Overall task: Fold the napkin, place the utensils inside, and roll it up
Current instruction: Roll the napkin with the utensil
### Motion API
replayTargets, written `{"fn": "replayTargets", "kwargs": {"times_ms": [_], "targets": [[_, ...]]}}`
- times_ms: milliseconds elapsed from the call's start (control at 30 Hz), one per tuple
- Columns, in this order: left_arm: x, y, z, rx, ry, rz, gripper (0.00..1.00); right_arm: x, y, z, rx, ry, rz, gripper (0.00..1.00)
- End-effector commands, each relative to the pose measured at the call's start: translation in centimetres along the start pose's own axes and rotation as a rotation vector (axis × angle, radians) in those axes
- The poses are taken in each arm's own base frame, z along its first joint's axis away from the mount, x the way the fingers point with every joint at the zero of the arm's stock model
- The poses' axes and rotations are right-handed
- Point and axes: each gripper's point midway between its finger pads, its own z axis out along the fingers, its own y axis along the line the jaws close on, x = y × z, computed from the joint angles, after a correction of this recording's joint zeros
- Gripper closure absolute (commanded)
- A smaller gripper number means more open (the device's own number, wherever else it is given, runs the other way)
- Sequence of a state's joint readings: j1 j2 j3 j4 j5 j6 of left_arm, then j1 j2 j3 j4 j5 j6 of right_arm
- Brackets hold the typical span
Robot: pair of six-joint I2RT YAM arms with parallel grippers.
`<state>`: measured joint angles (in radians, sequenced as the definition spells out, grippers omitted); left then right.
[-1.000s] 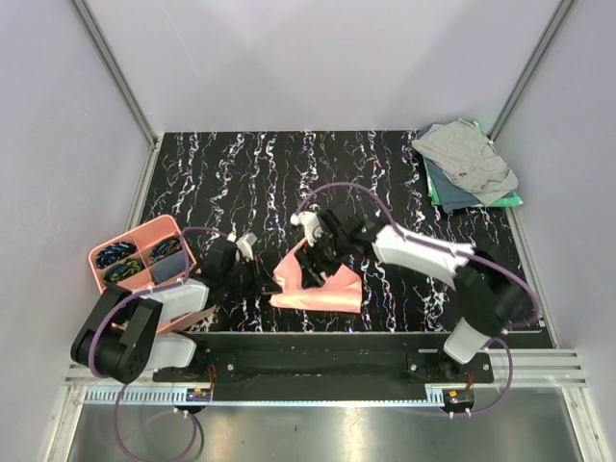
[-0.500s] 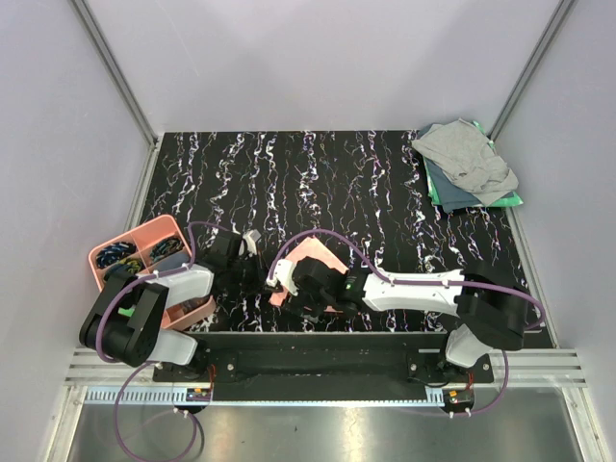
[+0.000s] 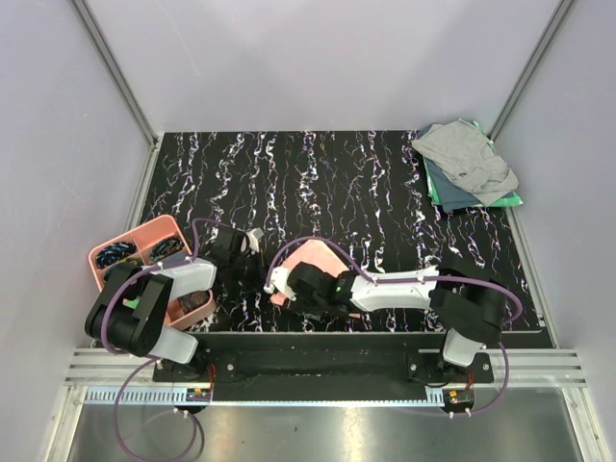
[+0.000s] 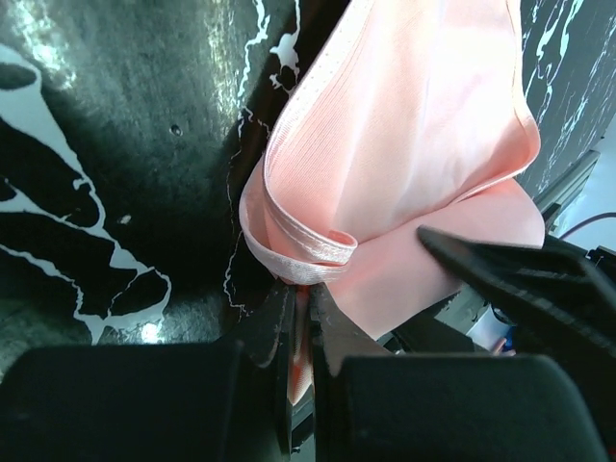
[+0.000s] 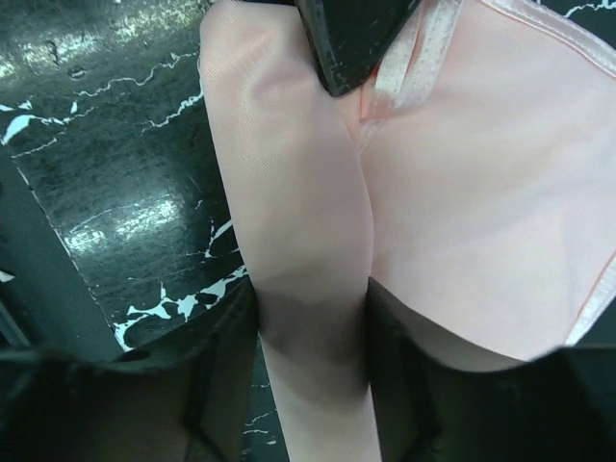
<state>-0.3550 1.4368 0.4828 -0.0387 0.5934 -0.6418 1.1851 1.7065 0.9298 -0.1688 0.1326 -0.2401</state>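
Right arm dropped low along desk (image 3: 289, 173) near edge; napkin (image 3: 316, 262) now flatter, at desk's 6 o'clock. Right claw (image 5: 310, 298) half-closed, closing on napkin ridge. Left claw (image 4: 298, 300) pinched tight on hem, napkin's 9 o'clock.

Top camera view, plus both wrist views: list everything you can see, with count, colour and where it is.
napkin: one, salmon pink, bunched at the table's near edge, centre
tray: one, pink, near left
dark items: count unclear, blue-black, in the tray
grey cloth: one, grey, far right corner, on top
green cloth: one, green, beneath the grey cloth
table: one, black with white veins
left hand: shut on the napkin's hem
right hand: closing on a napkin fold
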Motion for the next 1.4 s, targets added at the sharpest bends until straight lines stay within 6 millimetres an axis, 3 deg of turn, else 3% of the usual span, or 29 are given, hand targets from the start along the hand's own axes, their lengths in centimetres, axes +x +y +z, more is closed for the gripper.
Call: {"fn": "replayTargets", "kwargs": {"times_ms": [0, 133, 167, 233, 267, 400, 533, 833, 1100, 1367], "targets": [[-0.4, 0.3, 0.3, -0.016, 0.013, 0.038, 1.00, 0.8, 0.5, 1.0, -0.079, 0.040, 0.056, 0.52], [-1.9, -0.8, 0.3, 0.006, -0.016, 0.065, 0.90, 1.9, 0.9, 1.1, -0.197, 0.098, 0.153, 0.67], [-2.2, -1.0, 0.2, 0.010, -0.023, 0.067, 0.81, 1.3, 1.2, 1.0, -0.241, 0.091, 0.183, 0.69], [-3.0, -1.3, -0.1, 0.008, -0.049, 0.071, 0.74, 2.0, 0.9, 0.9, -0.276, 0.131, 0.229, 0.71], [-3.4, -1.6, -0.4, 0.010, -0.068, 0.079, 0.71, 1.2, 1.2, 0.7, -0.325, 0.123, 0.259, 0.71], [-4.3, -0.6, -1.8, -0.043, -0.132, 0.062, 0.50, 1.4, 0.7, 0.3, -0.429, 0.148, 0.385, 0.74], [-4.5, 0.0, -2.9, -0.074, -0.191, 0.073, 0.40, 1.3, 0.4, 0.1, -0.506, 0.149, 0.469, 0.74], [-4.2, -1.9, -3.4, 0.039, -0.235, 0.138, 0.35, -0.2, -0.2, 0.5, -0.736, 0.124, 0.665, 0.73], [-5.3, -2.5, -2.6, 0.066, -0.258, 0.191, 0.34, -0.3, -1.3, 1.3, -0.884, 0.098, 0.779, 0.74], [-5.2, -2.7, -0.9, 0.084, -0.229, 0.238, 0.37, -0.3, -2.4, 1.9, -0.955, 0.078, 0.851, 0.73]]}}
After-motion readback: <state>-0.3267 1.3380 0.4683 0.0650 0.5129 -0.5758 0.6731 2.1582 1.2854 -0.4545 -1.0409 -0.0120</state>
